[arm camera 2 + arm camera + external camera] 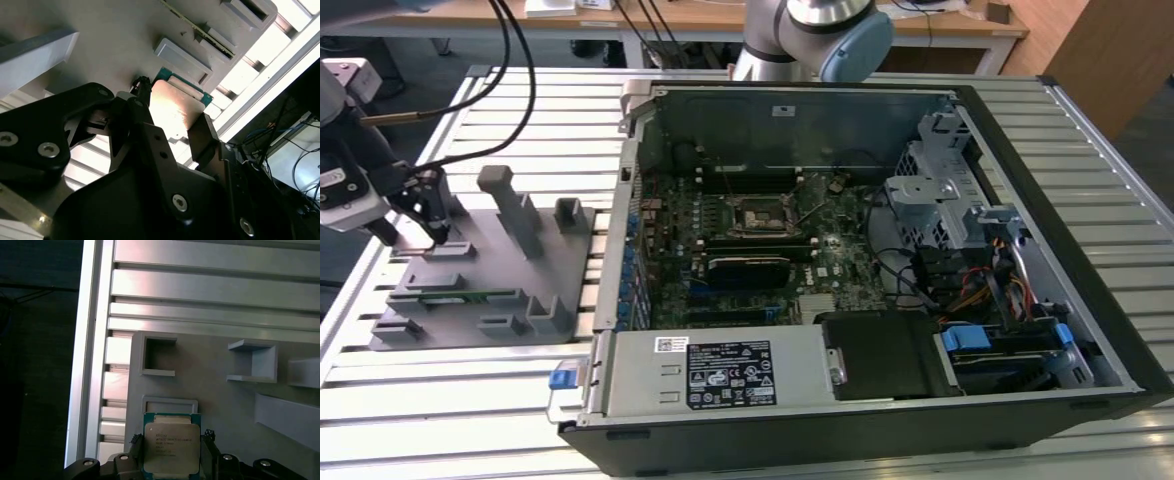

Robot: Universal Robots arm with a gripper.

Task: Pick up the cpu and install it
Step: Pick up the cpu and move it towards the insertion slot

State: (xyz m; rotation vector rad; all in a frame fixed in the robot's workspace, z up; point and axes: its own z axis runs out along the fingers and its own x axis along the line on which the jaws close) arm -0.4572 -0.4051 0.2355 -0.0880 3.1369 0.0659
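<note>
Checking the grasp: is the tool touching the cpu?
Yes: in the first wrist view the tool straddles the cpu, and its fingers are closed on the edges.

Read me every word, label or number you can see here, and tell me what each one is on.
On the cpu: lines of print, too small to read.
On the power supply: a white label with text and symbols, too small to read.
Beside it, a small sticker: blurred.
None can be quoted.
</note>
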